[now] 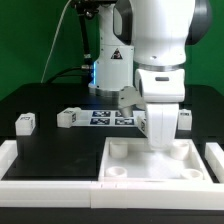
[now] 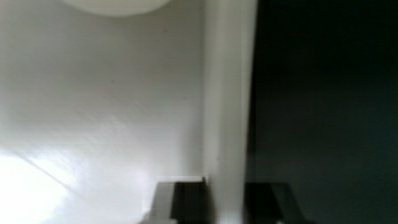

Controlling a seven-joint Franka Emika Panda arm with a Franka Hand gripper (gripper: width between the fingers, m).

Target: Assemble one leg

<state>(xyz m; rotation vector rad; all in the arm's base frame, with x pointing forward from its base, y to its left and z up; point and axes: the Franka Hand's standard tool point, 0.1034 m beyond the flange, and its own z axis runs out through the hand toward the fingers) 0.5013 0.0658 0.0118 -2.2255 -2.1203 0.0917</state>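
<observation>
The white tabletop (image 1: 135, 162), a square tray-like piece with round corner sockets, lies at the front of the black table. My gripper (image 1: 160, 146) reaches down onto the middle of its far edge. In the wrist view the gripper (image 2: 226, 188) straddles the tabletop's raised edge wall (image 2: 224, 100), one dark finger (image 2: 187, 203) inside and the other outside, and the wall fills the gap between them. A round socket (image 2: 116, 5) shows beyond on the tabletop's inner face (image 2: 107, 110). Small white tagged legs lie loose in the exterior view: one (image 1: 25, 122) at the left, one (image 1: 68, 117) nearer the middle, one beside my gripper, one (image 1: 185, 118) at the right. None is held.
The marker board (image 1: 108, 118) lies flat behind the tabletop. A white L-shaped wall (image 1: 50, 170) borders the table's front and sides. The arm's base (image 1: 112, 65) stands at the back. Bare black table (image 2: 329, 100) lies just outside the gripped wall.
</observation>
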